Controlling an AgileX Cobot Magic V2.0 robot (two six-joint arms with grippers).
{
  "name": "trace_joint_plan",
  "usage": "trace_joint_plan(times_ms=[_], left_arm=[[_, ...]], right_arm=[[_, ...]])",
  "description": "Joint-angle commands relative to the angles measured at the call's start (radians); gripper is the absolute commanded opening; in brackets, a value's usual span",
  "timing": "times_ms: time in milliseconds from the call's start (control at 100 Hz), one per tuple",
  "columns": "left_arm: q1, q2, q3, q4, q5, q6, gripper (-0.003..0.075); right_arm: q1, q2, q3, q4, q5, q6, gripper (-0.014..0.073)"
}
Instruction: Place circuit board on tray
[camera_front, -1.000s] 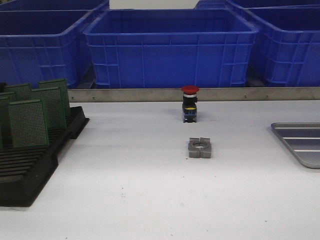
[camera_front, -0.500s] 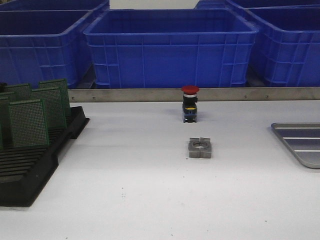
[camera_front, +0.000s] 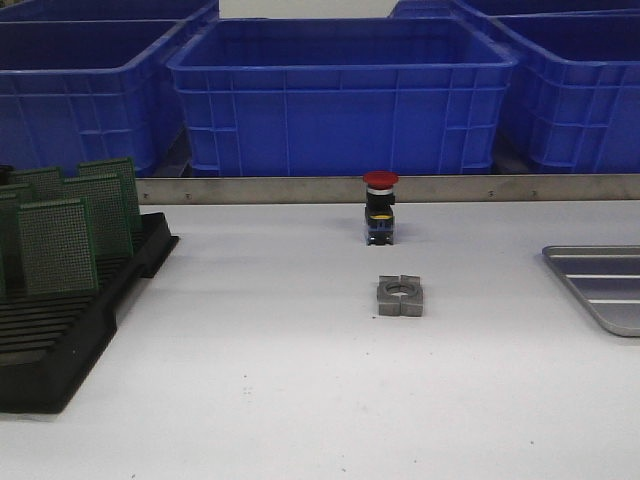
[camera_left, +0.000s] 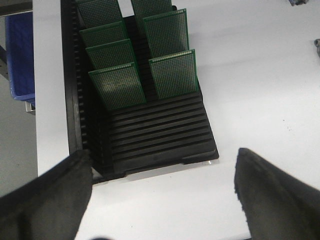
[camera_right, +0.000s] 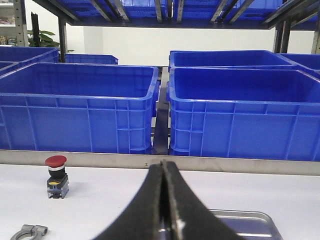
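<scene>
Nothing on the table has moved since earlier frames | left hand (camera_left: 162, 200) wide open, empty, above rack (camera_left: 150, 135); nearest circuit board (camera_left: 173, 74) upright ahead | right hand (camera_right: 165, 210) closed, empty, near tray (camera_right: 240, 222)

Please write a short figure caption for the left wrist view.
Open left gripper above the black slotted rack, which holds upright green circuit boards in its slots.

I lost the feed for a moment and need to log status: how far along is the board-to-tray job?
Barely started. The tray shows no board on the part in view, and the green circuit boards stand upright in the black slotted rack. The left gripper is open above the rack, holding nothing; the right gripper is shut and empty. Picking, carrying and placing all remain.
</scene>
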Motion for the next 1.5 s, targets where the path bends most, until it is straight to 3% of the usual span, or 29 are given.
trace_joint_plan(times_ms=[0, 360, 830, 1020, 1270, 1489], left_arm=[[-0.004, 0.076, -0.079, -0.038, -0.025, 0.086, 0.0554], [-0.004, 0.434, -0.333, -0.136, 0.155, 0.690, 0.0554], [-0.004, 0.717, -0.441, -0.180, 0.159, 1.208, 0.0554], [-0.004, 0.782, -0.441, -0.193, 0.136, 1.286, 0.0554], [-0.004, 0.845, -0.441, -0.203, 0.034, 1.288, 0.0554], [-0.004, 0.883, -0.441, -0.207, 0.039, 1.306, 0.0554]], right_arm=[[-0.003, -0.018, 0.004, -0.008, -0.085, 0.000, -0.0068], [-0.003, -0.018, 0.004, -0.008, -0.085, 0.000, -0.0068], [-0.003, -0.018, 0.004, -0.008, -0.085, 0.000, -0.0068], [-0.003, -0.018, 0.004, -0.008, -0.085, 0.000, -0.0068], [-0.003, -0.018, 0.004, -0.008, -0.085, 0.000, -0.0068], [-0.003, -0.018, 0.004, -0.008, -0.085, 0.000, -0.0068]])
